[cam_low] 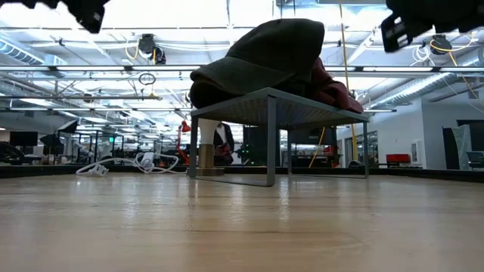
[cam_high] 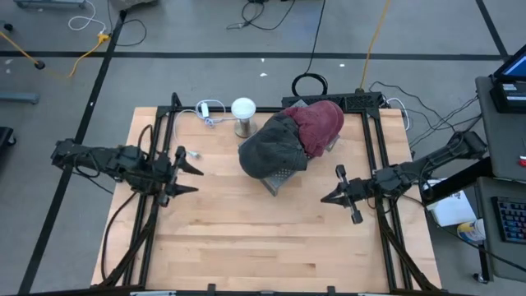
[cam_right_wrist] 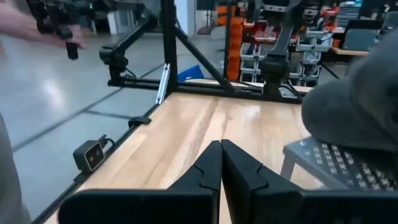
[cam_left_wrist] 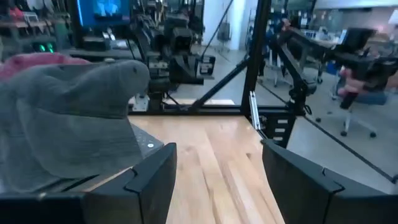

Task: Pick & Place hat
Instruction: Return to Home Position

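A dark grey hat [cam_high: 271,148] lies on a small perforated metal stand [cam_low: 272,102] at the table's far middle. It overlaps a red hat [cam_high: 322,123] behind it on the same stand. The stand rests on its thin legs on the wood. My left gripper [cam_high: 191,179] hovers open to the left of the stand, pointing level toward it, nothing between its fingers [cam_left_wrist: 149,180]. My right gripper [cam_high: 329,197] hovers shut to the right of the stand and nearer the front, also level. Its own view shows the grey hat [cam_right_wrist: 360,99] off to one side.
A white-topped cylinder [cam_high: 243,115] and a white cable [cam_high: 209,111] sit at the far edge, left of the stand. Black frame rails [cam_high: 160,131] run along both table sides. Bare wood [cam_high: 263,238] fills the near half. A person's hand [cam_right_wrist: 37,25] shows beyond the table.
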